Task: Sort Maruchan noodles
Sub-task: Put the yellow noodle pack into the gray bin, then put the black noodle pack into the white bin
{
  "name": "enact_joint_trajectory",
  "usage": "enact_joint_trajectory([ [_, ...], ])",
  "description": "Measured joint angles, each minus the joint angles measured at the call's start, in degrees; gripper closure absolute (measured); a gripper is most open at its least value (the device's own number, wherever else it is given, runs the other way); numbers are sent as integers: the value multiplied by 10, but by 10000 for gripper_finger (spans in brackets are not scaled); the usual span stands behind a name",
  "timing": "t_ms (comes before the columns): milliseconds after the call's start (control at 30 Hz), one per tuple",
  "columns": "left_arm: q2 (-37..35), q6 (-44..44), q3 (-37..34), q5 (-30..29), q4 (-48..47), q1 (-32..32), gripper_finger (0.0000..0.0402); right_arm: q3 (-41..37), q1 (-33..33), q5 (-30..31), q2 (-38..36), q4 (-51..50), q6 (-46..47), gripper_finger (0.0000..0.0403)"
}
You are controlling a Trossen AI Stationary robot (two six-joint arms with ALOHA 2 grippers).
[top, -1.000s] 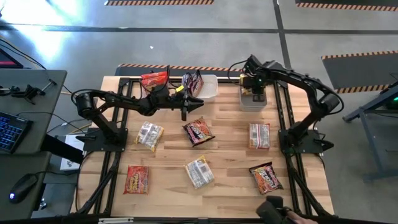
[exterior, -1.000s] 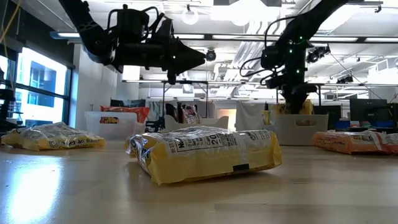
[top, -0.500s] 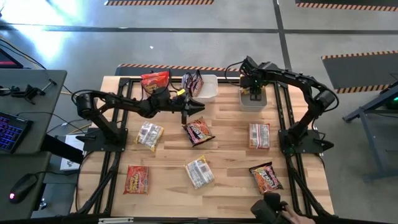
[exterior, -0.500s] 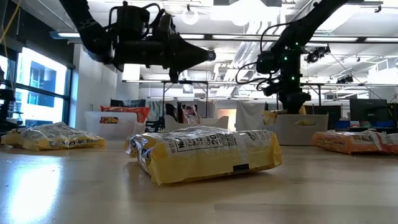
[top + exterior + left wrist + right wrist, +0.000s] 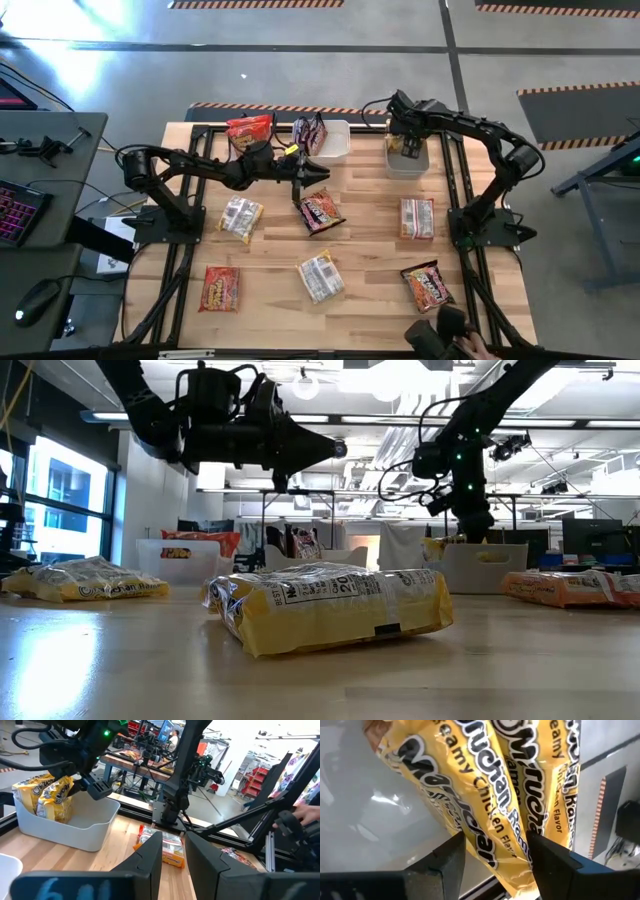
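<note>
Landmark: the tub (image 5: 406, 158) at the far right of the table (image 5: 370, 245).

The right tool (image 5: 405, 140) is seen over this tub, its fingers (image 5: 445, 862) spread either side of a yellow packet (image 5: 485, 827) that stands on edge inside, beside a second yellow one (image 5: 555, 780). No squeeze on the film can be made out; the packet appears freed, though contact is hard to rule out from so close.

The left tool (image 5: 303, 178) is held well to the left of the tub, above a red packet (image 5: 318, 211); its fingers (image 5: 150, 857) are set narrowly apart with nothing between them.

Other Maruchan noodles are noted flat on the table nearer the front: an orange one (image 5: 417, 218) just in front of the tub, others further left (image 5: 320, 276), (image 5: 240, 217), (image 5: 219, 288), (image 5: 428, 285).

Handling, judged: packets light, film crinkly and slick, block inside stiff but brittle. A grip across the short width, near mid-length and lightly closed, is advised; corner seams would likely slip or tear.
</note>
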Motion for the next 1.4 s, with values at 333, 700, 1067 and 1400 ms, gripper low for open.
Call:
enact_joint_trajectory([
  [333, 0, -3, 0, 0, -6, 0, 328, 0, 0, 18, -27, 3, 38, 213],
  [700, 0, 16, 0, 0, -21, 9, 328, 0, 5, -81, -162, -4, 97, 226],
  [1067, 0, 52, 0, 0, -34, 7, 328, -169, 67, -213, -283, 223, 153, 388],
  [1400, 0, 52, 0, -1, -65, 8, 328, -421, 182, -287, -343, 693, 300, 391],
])
